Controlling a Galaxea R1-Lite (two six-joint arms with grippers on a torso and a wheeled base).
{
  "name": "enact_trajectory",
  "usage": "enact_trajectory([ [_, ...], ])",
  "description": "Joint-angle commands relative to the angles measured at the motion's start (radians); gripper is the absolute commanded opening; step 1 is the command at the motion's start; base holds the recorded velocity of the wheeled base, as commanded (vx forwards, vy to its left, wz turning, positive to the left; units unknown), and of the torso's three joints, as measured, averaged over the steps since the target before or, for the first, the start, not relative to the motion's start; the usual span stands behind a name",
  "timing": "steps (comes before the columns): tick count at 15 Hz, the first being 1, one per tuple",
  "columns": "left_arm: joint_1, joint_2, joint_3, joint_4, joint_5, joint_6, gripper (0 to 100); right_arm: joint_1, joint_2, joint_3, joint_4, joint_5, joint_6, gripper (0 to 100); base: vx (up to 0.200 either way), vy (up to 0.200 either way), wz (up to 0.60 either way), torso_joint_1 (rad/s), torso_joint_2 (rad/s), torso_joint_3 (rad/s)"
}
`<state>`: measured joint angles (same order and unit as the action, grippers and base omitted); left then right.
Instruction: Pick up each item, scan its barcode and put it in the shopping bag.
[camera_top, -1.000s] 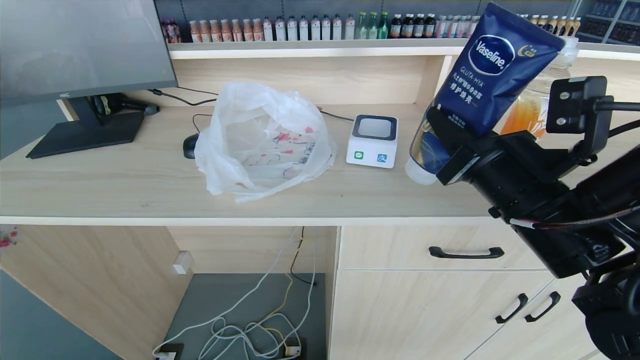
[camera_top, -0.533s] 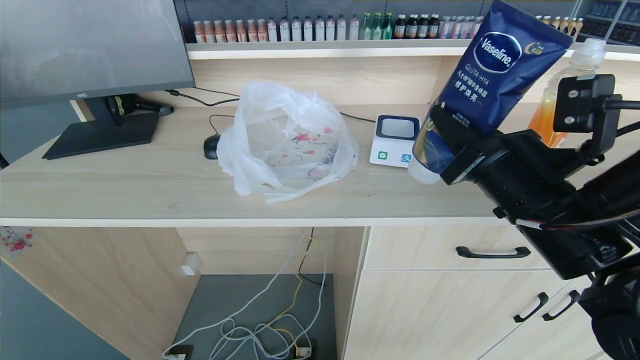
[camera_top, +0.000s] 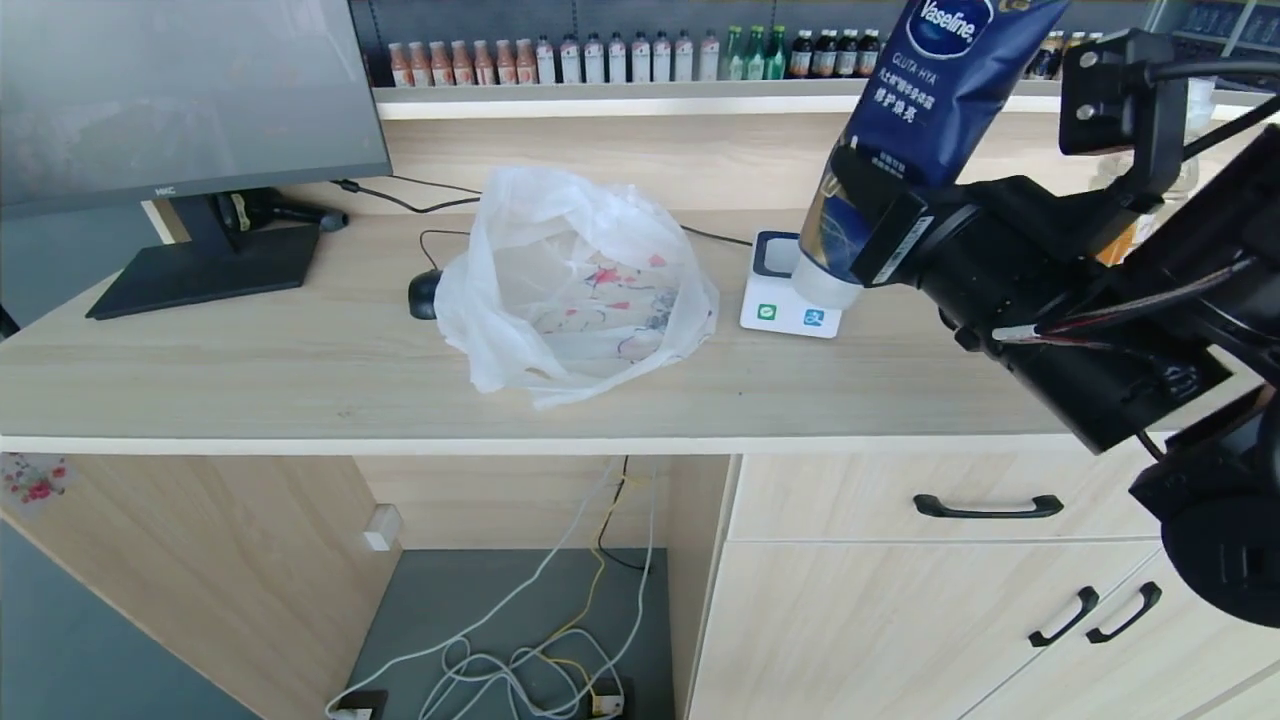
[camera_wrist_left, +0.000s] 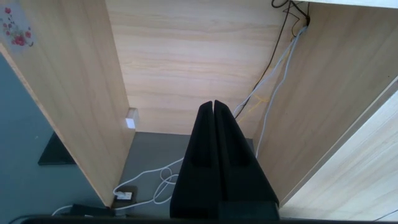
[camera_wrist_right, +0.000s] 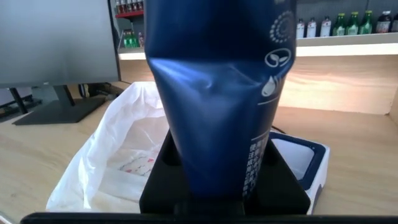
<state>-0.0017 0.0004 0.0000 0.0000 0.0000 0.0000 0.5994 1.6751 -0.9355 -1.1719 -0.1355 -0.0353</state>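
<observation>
I see a pale wood counter (camera_top: 300, 370) with a dark monitor (camera_top: 180, 90) on its stand at the far left; behind it a raised shelf carries a row of drink bottles (camera_top: 600, 55); below the counter there is an open bay with loose cables (camera_top: 520, 640) on the floor, and drawers with black handles (camera_top: 988, 507) to the right of it.

The white shopping bag (camera_top: 575, 285) sits slumped and open near the middle of the counter; a black mouse (camera_top: 422, 293) lies just beside it on the monitor side; the small white scanner (camera_top: 775, 310) stands just beside it on the other side.

My right gripper (camera_top: 865, 215) is clamped around the lower part of the blue tube (camera_top: 930, 90); the tube stands tilted, its white cap (camera_top: 825, 290) pointing down and in front of the scanner's top in the head view; I cannot tell whether cap and scanner touch. My left gripper (camera_wrist_left: 214, 109) has its fingers pressed together on nothing; it hangs below counter height, in front of the open bay.

Against half a second ago, the right arm has carried the tube up and toward the bag; the cap, then beside the scanner's right edge, now overlaps the scanner; bag, mouse and scanner lie where they were.
</observation>
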Motion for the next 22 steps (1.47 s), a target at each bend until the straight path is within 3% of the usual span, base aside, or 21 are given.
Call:
enact_trajectory([
  [1,0.000,0.000,0.000,0.000,0.000,0.000,0,-0.004,0.058,-0.128,0.072,0.002,0.034,0,0.000,0.000,0.00,0.000,0.00,0.000],
  [4,0.000,0.000,0.000,0.000,0.000,0.000,0,-0.043,0.150,-0.250,0.101,0.011,0.104,0,0.000,0.000,0.00,0.000,0.00,0.000],
  [7,0.000,0.000,0.000,0.000,0.000,0.000,0,-0.092,0.279,-0.468,0.138,0.014,0.203,0,0.000,0.000,0.00,0.000,0.00,0.000],
  [12,0.000,0.000,0.000,0.000,0.000,0.000,0,-0.092,0.454,-0.726,0.166,0.011,0.276,0,0.000,0.000,0.00,0.000,0.00,0.000],
  [15,0.000,0.000,0.000,0.000,0.000,0.000,0,-0.105,0.486,-0.776,0.195,0.001,0.338,0,0.000,0.000,0.00,0.000,0.00,0.000],
  [22,0.000,0.000,0.000,0.000,0.000,0.000,0,-0.142,0.483,-0.753,0.199,-0.081,0.486,0,0.000,0.000,0.00,0.000,0.00,0.000],
])
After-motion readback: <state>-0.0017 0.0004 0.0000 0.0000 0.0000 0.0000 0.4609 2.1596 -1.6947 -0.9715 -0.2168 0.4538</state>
